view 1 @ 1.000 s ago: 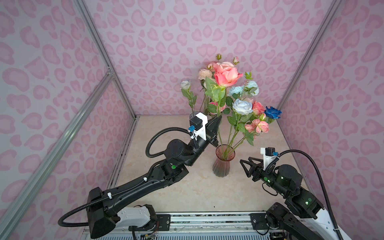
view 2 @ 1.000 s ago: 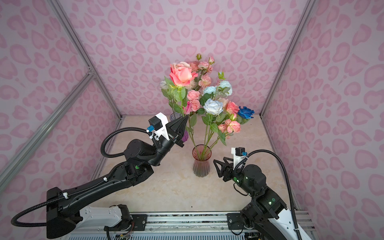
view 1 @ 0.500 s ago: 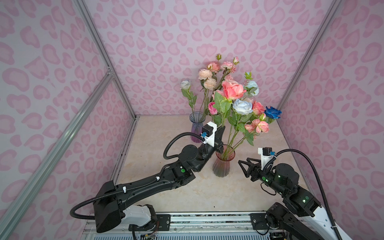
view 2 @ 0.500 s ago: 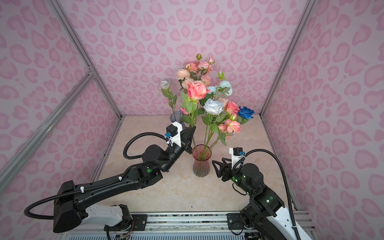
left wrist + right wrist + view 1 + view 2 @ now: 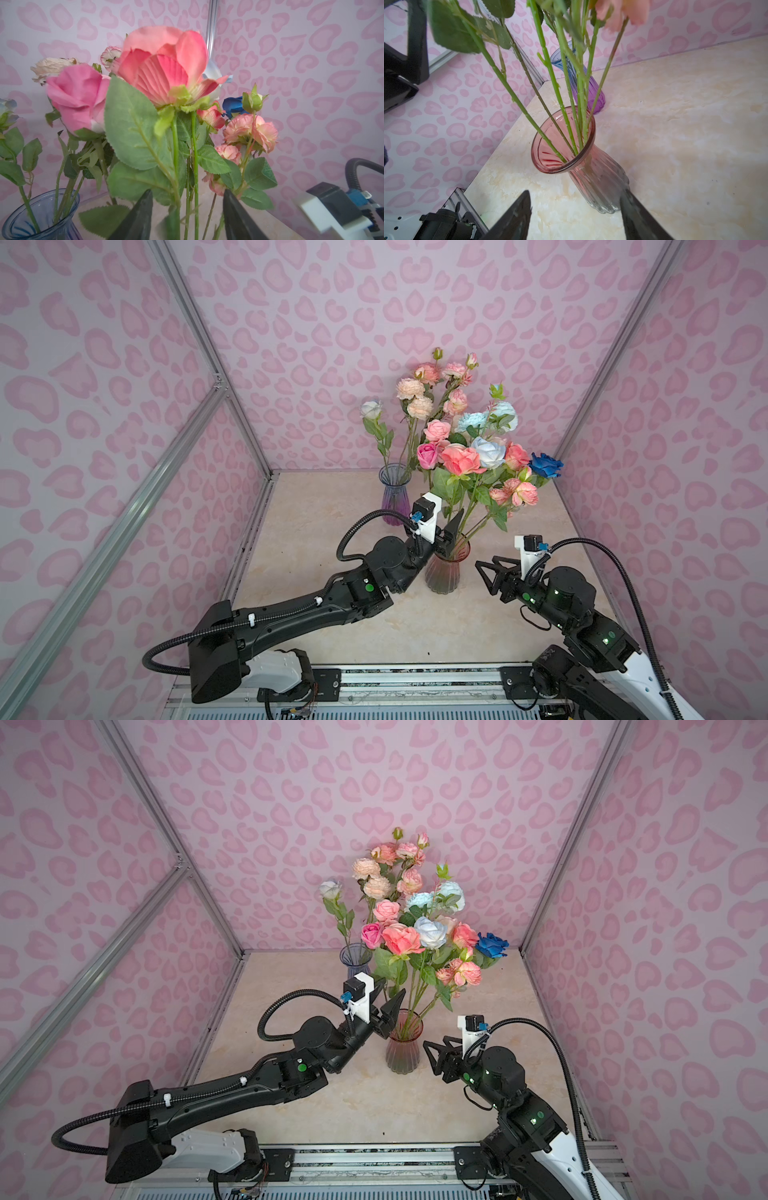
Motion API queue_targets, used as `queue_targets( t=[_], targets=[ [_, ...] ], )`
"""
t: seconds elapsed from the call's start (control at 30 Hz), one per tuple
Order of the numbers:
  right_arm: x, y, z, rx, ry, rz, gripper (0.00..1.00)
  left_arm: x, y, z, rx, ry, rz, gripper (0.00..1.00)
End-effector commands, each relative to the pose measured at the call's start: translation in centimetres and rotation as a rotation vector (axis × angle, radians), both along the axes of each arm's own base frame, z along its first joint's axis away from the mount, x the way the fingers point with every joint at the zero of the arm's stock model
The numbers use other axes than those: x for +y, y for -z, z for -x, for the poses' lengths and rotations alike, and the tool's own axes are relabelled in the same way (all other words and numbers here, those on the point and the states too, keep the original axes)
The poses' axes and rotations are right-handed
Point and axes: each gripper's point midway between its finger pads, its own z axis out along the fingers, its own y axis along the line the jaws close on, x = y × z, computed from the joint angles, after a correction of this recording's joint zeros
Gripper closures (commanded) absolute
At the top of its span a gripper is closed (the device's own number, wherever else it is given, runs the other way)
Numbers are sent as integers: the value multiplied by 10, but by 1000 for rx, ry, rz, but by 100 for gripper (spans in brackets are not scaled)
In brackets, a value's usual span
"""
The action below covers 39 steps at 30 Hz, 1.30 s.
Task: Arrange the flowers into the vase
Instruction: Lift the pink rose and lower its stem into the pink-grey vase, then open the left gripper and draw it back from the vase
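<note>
Pink glass vase (image 5: pixel 444 572): transparent, ribbed, flared rim; upright on the cream marble-patterned tabletop (image 5: pixel 332 506).
Flowers (image 5: pixel 461 460): standing in that vase, with thin green stems, serrated matte leaves and cloth-like veined petals in coral, pink and pale blue, plus one deep blue rose (image 5: pixel 546 464).
Blue-to-purple glass vase (image 5: pixel 392 497): ribbed, behind, holding more stems.
Left gripper (image 5: pixel 187 193): black tapered jaws spread either side of the stems above the pink rim, pinching none.
Right gripper (image 5: pixel 575 195): jaws spread wide, empty, just beside that vase.
</note>
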Motion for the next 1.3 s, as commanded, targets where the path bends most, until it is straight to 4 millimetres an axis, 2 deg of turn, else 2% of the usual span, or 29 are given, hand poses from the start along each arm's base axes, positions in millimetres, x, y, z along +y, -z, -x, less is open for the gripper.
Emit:
queue_targets(
  t=[0.0,0.07,0.13,0.17,0.2,0.43,0.6,0.7,0.83,0.87,0.93,1.03,1.1,1.13,1.2,1.27],
  targets=[
    [-3,0,-2,-4,26,-12,29,5,-8,7,-11,14,14,38],
    [-4,0,-2,-1,27,-2,29,7,-13,13,-17,32,8,34],
    [-5,-2,-3,-1,30,7,28,10,-16,19,-25,46,-6,26],
    [-5,-3,-3,-2,32,8,27,12,-18,21,-25,47,-12,0],
    [-5,-4,-3,-3,34,11,27,15,-18,23,-23,47,-18,3],
    [-10,2,-7,18,67,35,25,50,-27,34,-25,21,-4,2],
    [-15,7,-4,42,83,49,25,68,-28,45,-11,40,-2,1],
    [-20,14,-2,82,110,61,26,83,-21,49,14,29,-11,4],
    [-22,38,-1,175,132,63,29,117,4,49,69,-53,5,7],
    [-20,43,-1,190,134,52,31,127,12,49,88,-79,10,9],
    [-20,55,-1,223,147,40,36,143,30,48,134,-123,23,20],
    [-17,75,-3,268,157,17,44,158,72,45,228,-187,-1,37],
    [-10,89,-3,311,144,-17,49,161,104,42,284,-218,-32,69],
    [-6,95,-3,325,132,-33,50,161,120,41,316,-229,-39,81],
    [-3,110,-2,360,134,-44,50,151,145,42,355,-196,-56,89],
    [1,126,-1,394,138,-61,51,153,168,37,418,-239,-36,95]
  ],
)
